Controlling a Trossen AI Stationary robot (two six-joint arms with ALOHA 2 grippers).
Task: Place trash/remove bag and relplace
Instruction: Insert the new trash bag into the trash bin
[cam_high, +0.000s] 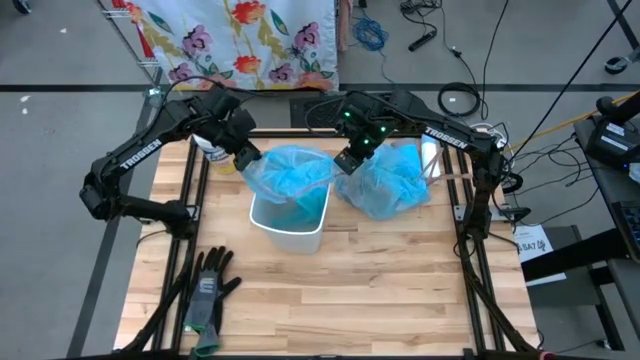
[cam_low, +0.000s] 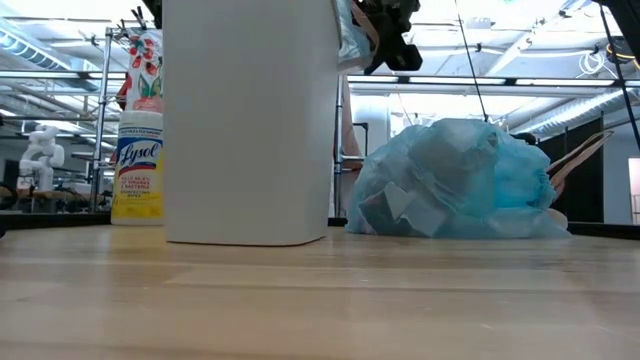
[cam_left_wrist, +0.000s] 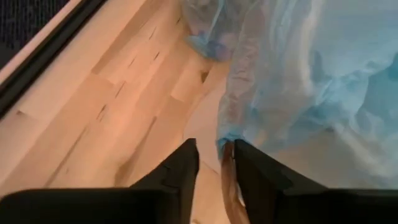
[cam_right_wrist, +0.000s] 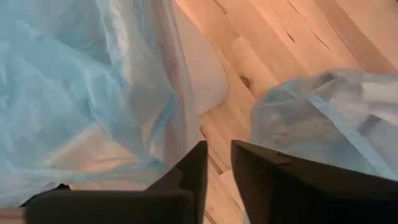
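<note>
A white bin (cam_high: 290, 228) stands mid-table, lined with a thin blue bag (cam_high: 295, 170) whose mouth billows over its rim. To its right a filled, closed blue bag (cam_high: 392, 182) rests on the table, with pale scraps of trash (cam_low: 400, 205) showing through the film. My left gripper (cam_high: 247, 160) hovers at the liner's left rim, slightly open. My right gripper (cam_high: 345, 163) hovers at its right rim, slightly open. Only table wood shows between the right gripper's (cam_right_wrist: 219, 158) fingers, and the liner's film hangs just beside one of them. My left gripper comes at the liner slanting down from the table's left. The liner's gathered rim edge (cam_left_wrist: 225, 142) hangs at the tip of one finger (cam_left_wrist: 249, 165), at the mouth of the gap. I cannot tell whether that finger touches it. The film hangs slack there.
A Lysol canister (cam_high: 210, 150) stands at the far left, behind my left arm. A pair of black-and-grey gloves (cam_high: 207, 292) lies near the front left. Bare wood stretches from the bin toward the near edge.
</note>
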